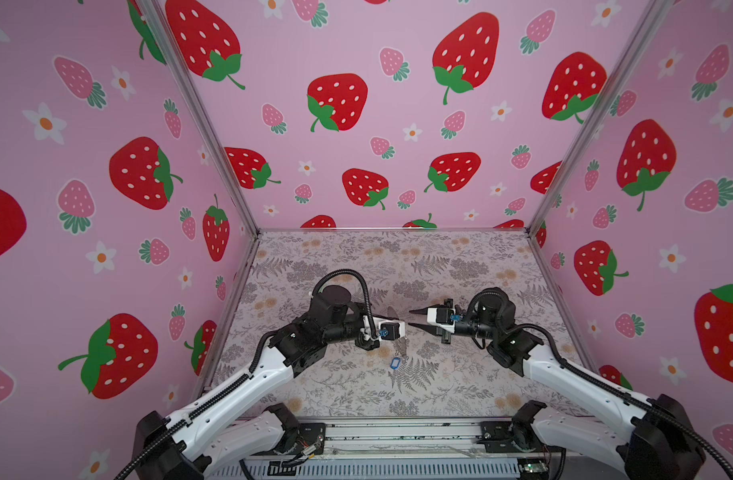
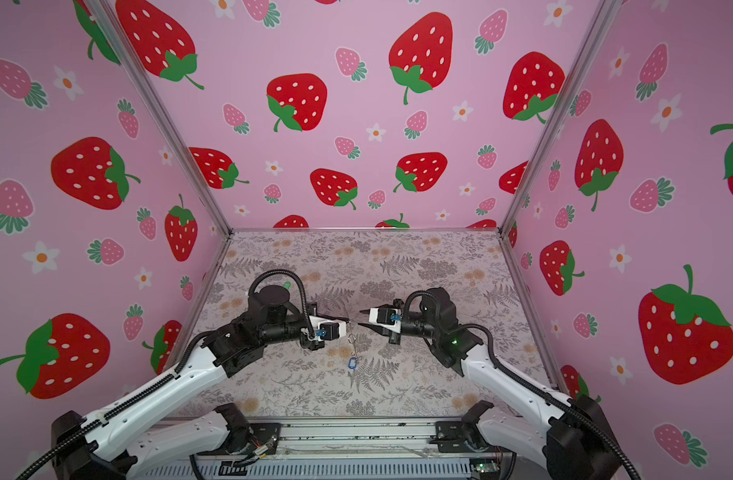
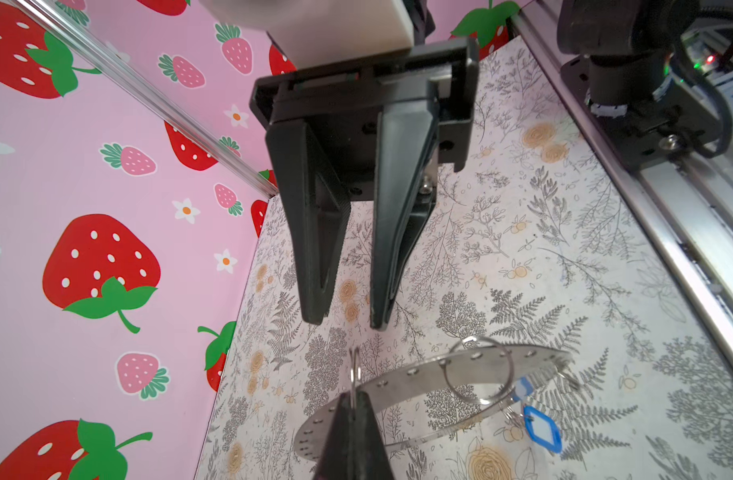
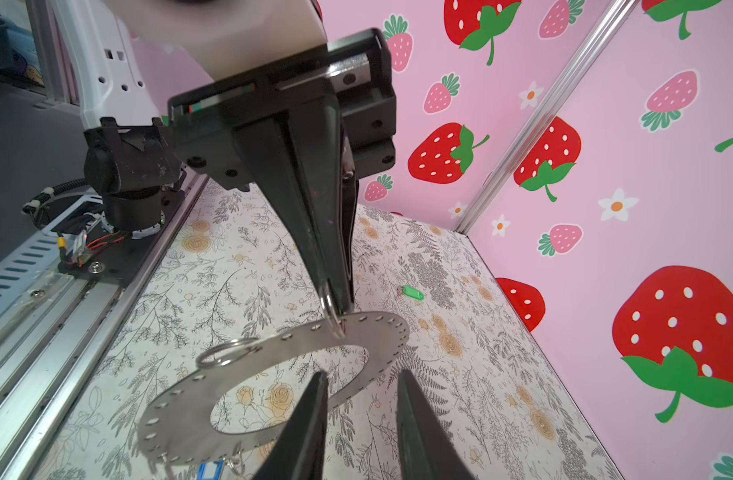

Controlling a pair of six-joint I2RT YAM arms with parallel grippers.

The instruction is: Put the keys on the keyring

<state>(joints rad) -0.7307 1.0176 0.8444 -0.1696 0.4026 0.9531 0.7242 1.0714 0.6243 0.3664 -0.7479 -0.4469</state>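
Left end effector [image 4: 339, 305]: clenched on the rim of the keyring [image 4: 381, 340], at a small split ring [image 4: 329, 307] threaded there; the keyring is held up off the counter [image 4: 460, 374].
Right end effector [image 3: 347, 322]: released, fingers apart, empty, facing the left one just short of the keyring.
Blue key [image 3: 541, 428]: hangs from the keyring's edge far from the left end effector.
Green key [image 4: 412, 292]: on the counter past the left end effector, well apart from the keyring.

**Dull metal, bright wire, glossy plastic**

The keyring [image 4: 182, 415] is flat grey metal, smooth with a dull brushed sheen. The split ring [image 4: 330, 309] is brighter polished wire. The blue-headed key [image 3: 541, 430] and green-headed key [image 4: 412, 292] show glossy plastic. The fingers [image 3: 311, 232] are matt black plastic. The table [image 3: 564, 257] looks matt, printed and paper-like.
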